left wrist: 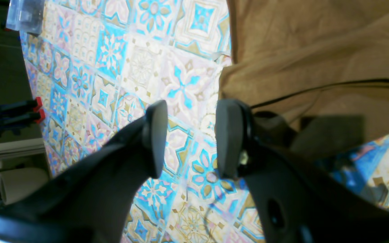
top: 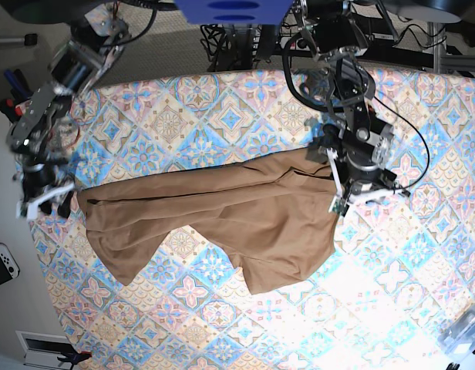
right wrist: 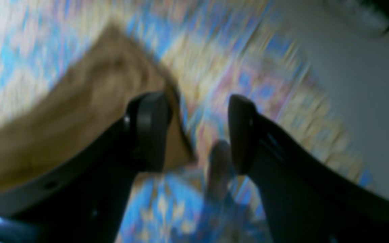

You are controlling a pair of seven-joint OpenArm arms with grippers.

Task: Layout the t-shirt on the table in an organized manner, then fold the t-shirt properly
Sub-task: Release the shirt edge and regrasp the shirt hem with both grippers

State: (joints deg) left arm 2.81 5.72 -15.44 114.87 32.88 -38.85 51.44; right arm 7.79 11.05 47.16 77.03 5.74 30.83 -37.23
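The tan-brown t-shirt (top: 222,208) lies spread across the middle of the patterned table (top: 222,108), rumpled, with folds along its top edge. My left gripper (top: 353,196) hovers at the shirt's right edge. In the left wrist view it (left wrist: 189,138) stands open over bare table (left wrist: 130,67), with the t-shirt (left wrist: 316,44) just beyond its right finger and nothing between the fingers. My right gripper (top: 46,202) is at the shirt's left end. The right wrist view is blurred; there it (right wrist: 198,131) is open, the t-shirt (right wrist: 79,111) behind its left finger.
The table's left edge runs close beside the right gripper. Red-and-black clamps (left wrist: 19,111) sit off the right edge in the left wrist view. A clear plastic object (top: 465,331) rests at the table's bottom right corner. A white controller (top: 2,262) lies off the table at left.
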